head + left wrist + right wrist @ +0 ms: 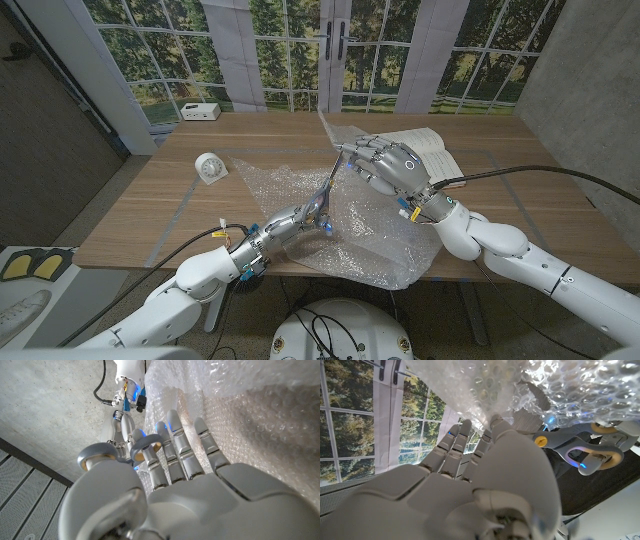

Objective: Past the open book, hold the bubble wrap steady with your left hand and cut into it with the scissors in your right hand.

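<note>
Nearest us, the left hand [285,220] grips the scissors [329,188], blades raised against the bubble wrap [370,240] on the worktop [150,210]. Beyond, the right hand [392,165] pinches the wrap's lifted edge, just before the book [440,145]. We judge the cut comes next: close the blades on taut wrap.

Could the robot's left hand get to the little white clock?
Probably yes: flat bubble wrap lies between the left hand and the clock, hardly in the way. But that hand holds the scissors, so grabbing looks hard.
</note>
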Motion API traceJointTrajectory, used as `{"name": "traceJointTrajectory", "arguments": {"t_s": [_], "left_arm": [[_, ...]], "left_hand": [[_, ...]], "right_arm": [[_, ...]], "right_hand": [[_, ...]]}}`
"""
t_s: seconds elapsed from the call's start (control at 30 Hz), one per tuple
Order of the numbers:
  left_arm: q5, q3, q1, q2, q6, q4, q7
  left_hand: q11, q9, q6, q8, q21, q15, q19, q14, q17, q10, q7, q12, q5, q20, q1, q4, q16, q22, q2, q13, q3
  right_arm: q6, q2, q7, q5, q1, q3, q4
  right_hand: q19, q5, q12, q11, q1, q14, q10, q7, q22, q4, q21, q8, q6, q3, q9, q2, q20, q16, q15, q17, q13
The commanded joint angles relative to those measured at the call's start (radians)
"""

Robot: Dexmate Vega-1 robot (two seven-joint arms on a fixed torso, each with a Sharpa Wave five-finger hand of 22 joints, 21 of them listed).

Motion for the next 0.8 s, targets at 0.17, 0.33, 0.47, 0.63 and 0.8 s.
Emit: {"name": "traceJointTrajectory", "arguments": {"t_s": [0.17,0.33,0.47,0.63,0.8], "left_arm": [[-0.019,0.002,0.015,0.012,0.002,-0.011,0.005],[-0.023,0.006,0.012,0.025,0.020,-0.017,-0.006],[-0.017,0.014,-0.002,0.036,0.037,-0.021,-0.022],[-0.017,0.015,-0.004,0.039,0.049,-0.032,-0.016],[-0.027,0.014,0.003,0.033,0.042,-0.034,-0.014]], "left_hand": [[-0.017,0.000,-0.013,0.016,0.001,-0.059,0.020,0.023,0.018,0.041,0.040,0.047,0.018,-0.003,-0.009,0.013,0.016,0.005,0.022,0.027,0.000],[-0.012,0.002,-0.029,0.014,-0.001,-0.050,0.020,0.011,0.025,0.037,0.045,0.041,0.021,0.000,-0.023,0.022,0.013,0.007,0.023,0.025,-0.005],[-0.007,-0.010,-0.026,0.009,-0.003,-0.045,0.016,0.005,0.031,0.039,0.046,0.037,0.024,0.002,-0.031,0.028,0.011,0.008,0.022,0.021,-0.009],[-0.009,0.027,0.038,0.084,0.016,-0.062,0.039,0.073,0.114,0.148,0.051,0.086,0.001,-0.008,0.196,-0.054,0.088,0.019,0.217,0.069,0.158],[-0.025,0.046,0.059,0.132,0.071,-0.091,0.058,0.126,0.181,0.191,0.043,0.098,0.019,-0.030,0.390,-0.115,0.120,0.038,0.257,0.107,0.401]], "right_arm": [[0.023,-0.023,-0.025,-0.030,-0.026,0.007,-0.041],[0.029,-0.028,-0.035,-0.051,-0.029,0.010,-0.058],[0.031,-0.026,-0.036,-0.055,-0.029,0.012,-0.062],[0.030,-0.030,-0.041,-0.069,-0.030,0.015,-0.070],[0.032,-0.032,-0.044,-0.072,-0.030,0.019,-0.072]], "right_hand": [[-0.001,0.006,0.005,-0.004,0.007,0.012,-0.001,0.001,0.003,0.005,-0.001,0.001,0.013,-0.001,0.006,0.001,-0.013,-0.002,-0.189,0.003,0.005],[-0.002,0.006,0.005,-0.004,0.008,0.013,-0.003,0.001,0.004,0.004,-0.001,0.001,0.013,-0.001,0.006,0.001,-0.015,-0.003,-0.189,0.004,0.006],[-0.003,0.006,0.006,-0.004,0.008,0.013,-0.004,0.001,0.004,0.004,-0.002,0.001,0.014,0.000,0.006,0.001,-0.016,-0.004,-0.189,0.006,0.006],[-0.004,0.006,0.007,-0.004,0.009,0.012,-0.004,0.001,0.004,0.004,-0.003,0.000,0.014,0.000,0.006,0.002,-0.017,-0.005,-0.189,0.008,0.007],[-0.005,0.006,0.006,-0.004,0.009,0.011,-0.007,0.001,0.004,0.005,-0.003,0.000,0.014,0.001,0.007,0.002,-0.018,-0.006,-0.189,0.010,0.006]]}}
